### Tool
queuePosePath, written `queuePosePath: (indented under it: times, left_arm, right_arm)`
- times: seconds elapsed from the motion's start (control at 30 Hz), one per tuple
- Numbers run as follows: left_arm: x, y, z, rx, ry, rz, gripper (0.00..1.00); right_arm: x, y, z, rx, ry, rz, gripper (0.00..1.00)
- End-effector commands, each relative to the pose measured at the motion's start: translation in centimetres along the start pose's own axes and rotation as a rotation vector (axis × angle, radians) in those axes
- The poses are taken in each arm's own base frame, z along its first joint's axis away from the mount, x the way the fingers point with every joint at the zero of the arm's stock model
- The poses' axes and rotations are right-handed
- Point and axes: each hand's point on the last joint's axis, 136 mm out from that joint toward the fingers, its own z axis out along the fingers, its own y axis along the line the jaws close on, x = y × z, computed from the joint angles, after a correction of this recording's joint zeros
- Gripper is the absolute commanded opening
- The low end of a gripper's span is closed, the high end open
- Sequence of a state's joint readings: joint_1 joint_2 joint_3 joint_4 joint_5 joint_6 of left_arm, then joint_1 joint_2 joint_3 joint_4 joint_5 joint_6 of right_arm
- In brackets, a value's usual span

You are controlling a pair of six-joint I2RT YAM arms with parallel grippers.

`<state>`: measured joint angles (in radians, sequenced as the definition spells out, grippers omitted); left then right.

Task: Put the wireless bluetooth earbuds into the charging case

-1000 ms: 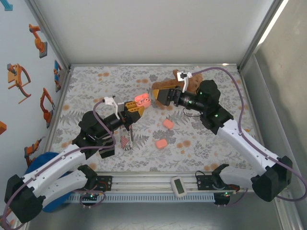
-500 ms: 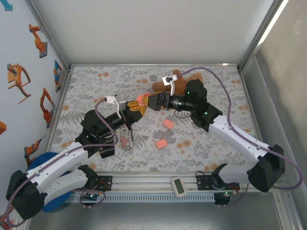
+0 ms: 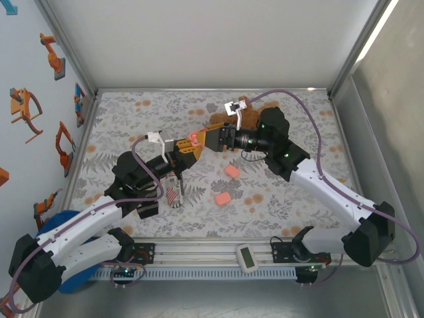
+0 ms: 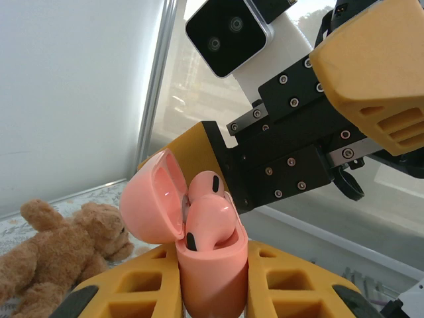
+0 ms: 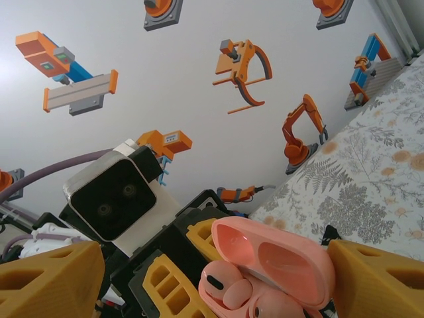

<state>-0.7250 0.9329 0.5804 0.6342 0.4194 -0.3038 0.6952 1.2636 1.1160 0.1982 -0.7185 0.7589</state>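
Note:
A salmon-pink charging case (image 4: pixel 211 271) stands upright between the yellow fingers of my left gripper (image 4: pixel 212 295), which is shut on it. Its lid (image 4: pixel 149 199) is hinged open to the left. Two pink earbuds (image 4: pixel 211 222) sit in the case's sockets, one behind the other. In the top view the case (image 3: pixel 194 138) is held above mid-table. My right gripper (image 3: pixel 207 140) is open right at it, one finger (image 4: pixel 377 73) on either side. From the right wrist I see the open lid (image 5: pixel 278 255) and the earbuds (image 5: pixel 228 286) between my spread fingers (image 5: pixel 50 281).
Two more pink cases (image 3: pixel 232 170) (image 3: pixel 222 198) lie on the floral table (image 3: pixel 132 112) in front of the grippers. A brown teddy bear (image 3: pixel 246 109) lies at the back behind the right arm. A small red-striped item (image 3: pixel 173 197) sits under the left arm.
The right gripper has moved left from a gap away until its open fingers flank the held case. The left arm barely moved.

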Motion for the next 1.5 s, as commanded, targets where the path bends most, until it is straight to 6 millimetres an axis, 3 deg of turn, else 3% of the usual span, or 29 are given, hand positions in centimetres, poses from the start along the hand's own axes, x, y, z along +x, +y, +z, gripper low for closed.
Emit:
queuePosePath:
  times: [0.0,0.47,0.77,1.0,1.23,1.47]
  left_arm:
    - [-0.9,0.1,0.1,-0.005,-0.022,-0.002,0.0]
    - [-1.1,0.8,0.5,-0.026,-0.021,-0.017,0.0]
    - [-1.3,0.1,0.5,0.009,-0.012,-0.018,0.0]
    - [-1.6,-0.5,-0.5,0.011,-0.018,-0.007,0.0]
    - [-1.7,-1.1,-2.0,0.006,-0.017,0.016,0.0]
    - [-1.7,-1.6,-3.6,-0.013,-0.017,0.03,0.0]
  right_arm:
    - [-1.5,3.4,-0.8,-0.073,-0.032,-0.085,0.84]
    - [-0.5,3.4,-2.3,-0.012,-0.018,-0.127,0.82]
    - [-0.6,1.4,-4.8,0.211,-0.034,-0.246,0.86]
    - [-1.4,0.7,-7.0,0.335,-0.097,-0.338,0.91]
    - [-0.9,0.3,-7.3,0.322,-0.141,-0.355,0.99]
    - [-1.1,0.6,-7.5,0.258,-0.216,-0.374,1.0]
